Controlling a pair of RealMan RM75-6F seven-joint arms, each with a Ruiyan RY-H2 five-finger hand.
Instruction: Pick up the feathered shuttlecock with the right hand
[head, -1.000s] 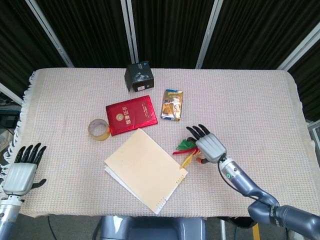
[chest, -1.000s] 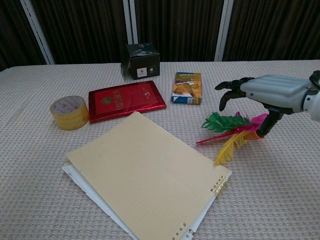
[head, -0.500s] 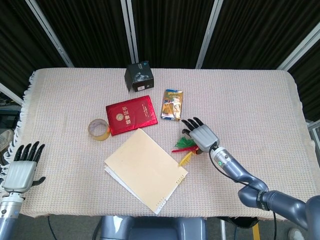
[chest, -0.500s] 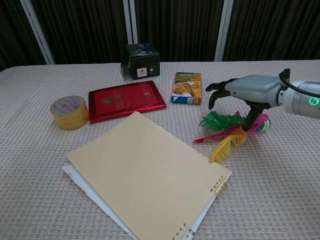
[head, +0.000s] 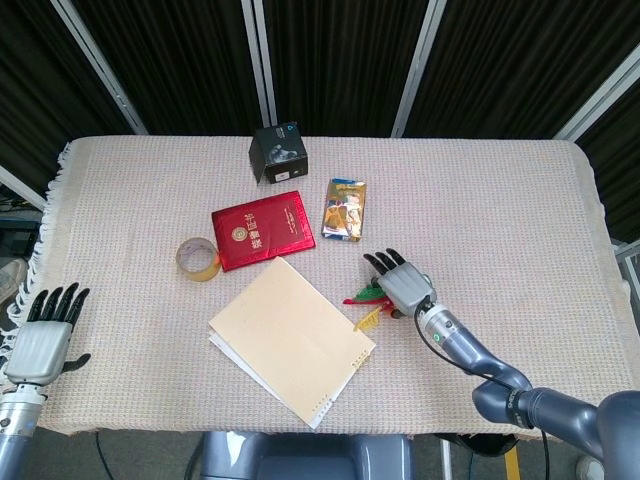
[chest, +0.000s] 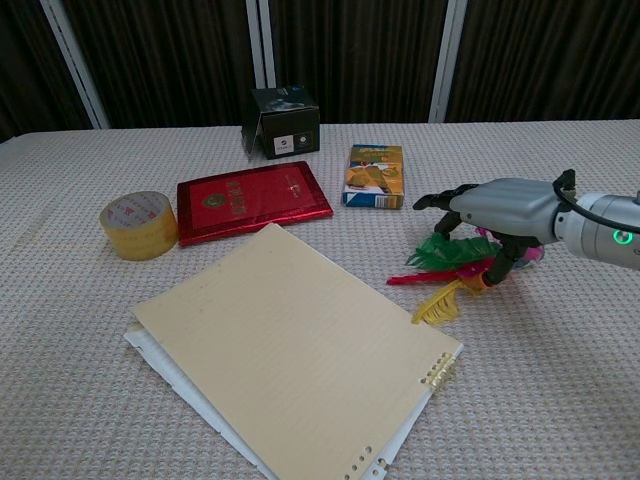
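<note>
The feathered shuttlecock (head: 364, 298) lies on its side right of the notepad, its green, red and yellow feathers (chest: 446, 270) pointing left. My right hand (head: 401, 284) is low over its base end, palm down. The fingers (chest: 447, 198) arch apart above the green feather, and the thumb (chest: 500, 264) reaches down to the feathers. The pink feather and the base are mostly hidden under the hand. No closed grip shows. My left hand (head: 43, 340) hangs off the table's front left corner with its fingers apart and holds nothing; only the head view shows it.
A tan notepad (chest: 295, 345) on white sheets lies just left of the shuttlecock. Behind it are a red booklet (chest: 252, 200), a roll of tape (chest: 138, 224), a snack packet (chest: 375, 175) and a black box (chest: 285, 122). The woven cloth (head: 520, 220) covers the table.
My right hand has come down and forward over the shuttlecock, and its thumb now reaches the feathers. The feathers have shifted slightly left and lie flatter. The left hand has barely moved.
</note>
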